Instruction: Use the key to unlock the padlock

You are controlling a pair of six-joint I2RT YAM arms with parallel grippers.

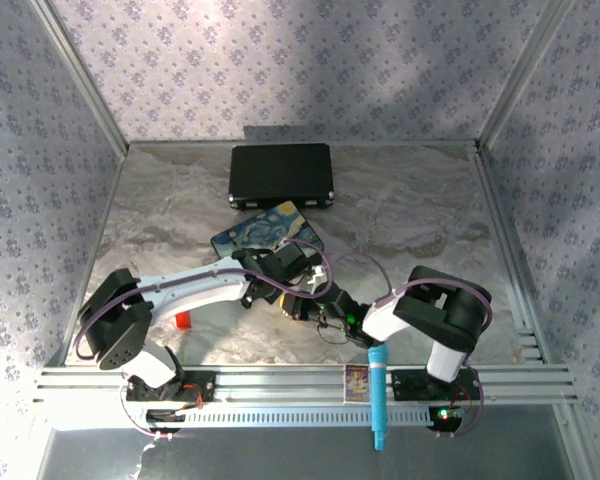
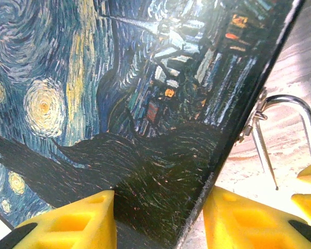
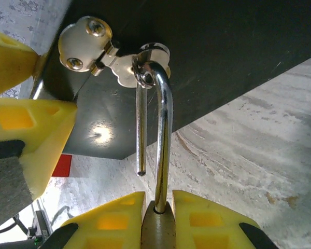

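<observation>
1. You have the padlock (image 3: 158, 231) at the bottom centre of the right wrist view, its brass body between the yellow fingers.
2. Its shackle (image 3: 166, 119) runs straight up the frame from the body to the hasp (image 3: 127, 65) on the black side of the painted box (image 2: 93, 104). The long axis lies in line with your fingers, pointing away from them.
3. One leg of the shackle enters the body. The other ends free at mid-frame, just left of the first leg and well clear of the body. I judge the lock already open but hanging threaded through the hasp ring.
4. Your right gripper (image 3: 158, 223) is clamped on the padlock body, one pad on each side.
5. Your left gripper (image 2: 158, 207) has its fingers apart, astride the lower edge of the box. One sits over the painted lid at lower left, the other beside the black side at lower right. I cannot tell whether they press on it.
6. The right arm has the lock; the left is just beside it, with the shackle at the right edge of the left wrist view. I judge the coming move turns on drawing the free leg out through that ring.
</observation>
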